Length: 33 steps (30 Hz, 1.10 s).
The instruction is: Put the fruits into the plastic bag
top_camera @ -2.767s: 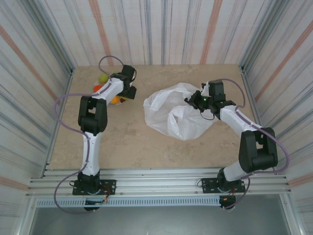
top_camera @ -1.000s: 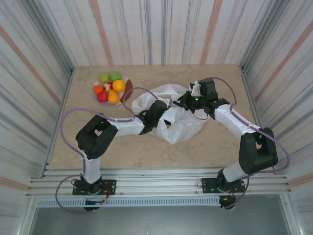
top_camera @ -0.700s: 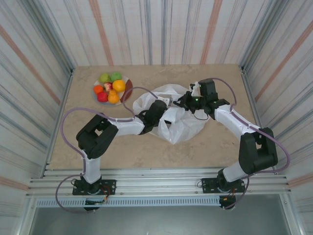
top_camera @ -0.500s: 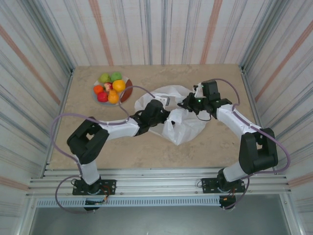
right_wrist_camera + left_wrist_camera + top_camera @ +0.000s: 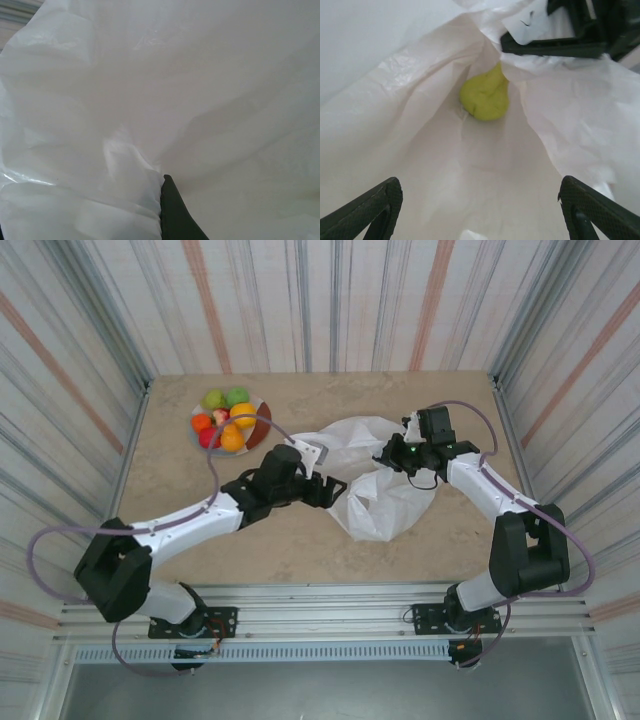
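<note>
Left claw (image 5: pixel 479 189): fingers spread wide, nothing between them. It points into the mouth of the bag (image 5: pixel 385 502). One yellow-green fruit (image 5: pixel 485 96) lies deep in the fold ahead of it, clear of both fingers and resting on the plastic.

Right claw (image 5: pixel 388 453): closed on a pinch of the bag's upper rim, holding the mouth up and open. The left wrist view shows its dark fingers clamped on the film just above and to the right of the fruit.

Step in hand, as I judge it: this fruit counts as delivered; the next move is to get the left claw out and across to the plate (image 5: pixel 258 430).
- Back out along the line of entry, with the fingers apart, so that no fold of film is caught.
- Keep low and slow near the rim; the plastic is thin and crinkled and would likely drag along with a snagged finger.
- The right claw should hold its pinch without pulling further, since more tension could tip the fold and roll the fruit out.

The rest of the fruits (image 5: pixel 222 418), green, orange and red, sit on the plate at the far left, well apart from the bag. The left arm's cable crosses over that plate.

Surface: the table (image 5: pixel 260 550) is beige and stone-patterned, with a metal rail along its near edge. Room: striped panel walls (image 5: pixel 330 300) in grey and white with reddish bands on three sides.
</note>
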Each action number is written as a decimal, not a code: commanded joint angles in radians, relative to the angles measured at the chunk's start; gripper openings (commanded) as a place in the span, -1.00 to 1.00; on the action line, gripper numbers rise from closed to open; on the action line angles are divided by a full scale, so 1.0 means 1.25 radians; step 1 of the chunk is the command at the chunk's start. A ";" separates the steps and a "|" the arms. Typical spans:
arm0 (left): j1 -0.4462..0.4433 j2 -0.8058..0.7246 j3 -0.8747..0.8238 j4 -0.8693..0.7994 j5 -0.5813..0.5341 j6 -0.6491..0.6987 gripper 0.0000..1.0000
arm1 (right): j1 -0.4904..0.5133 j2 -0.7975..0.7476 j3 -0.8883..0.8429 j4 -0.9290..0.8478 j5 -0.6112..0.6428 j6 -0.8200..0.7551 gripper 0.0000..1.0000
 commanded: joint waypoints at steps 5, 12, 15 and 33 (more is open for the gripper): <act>0.115 -0.136 0.029 -0.199 0.180 0.027 0.70 | 0.001 0.021 0.008 0.034 0.005 -0.009 -1.00; 0.349 -0.235 0.043 -0.294 0.191 0.007 0.72 | 0.015 0.019 0.009 0.058 -0.001 -0.005 -1.00; 0.434 -0.238 0.059 -0.325 0.182 0.006 0.73 | 0.023 0.016 0.010 0.065 -0.007 -0.005 -1.00; 0.517 -0.066 0.238 -0.508 -0.100 0.174 0.73 | 0.033 0.017 0.060 -0.046 0.002 -0.077 -1.00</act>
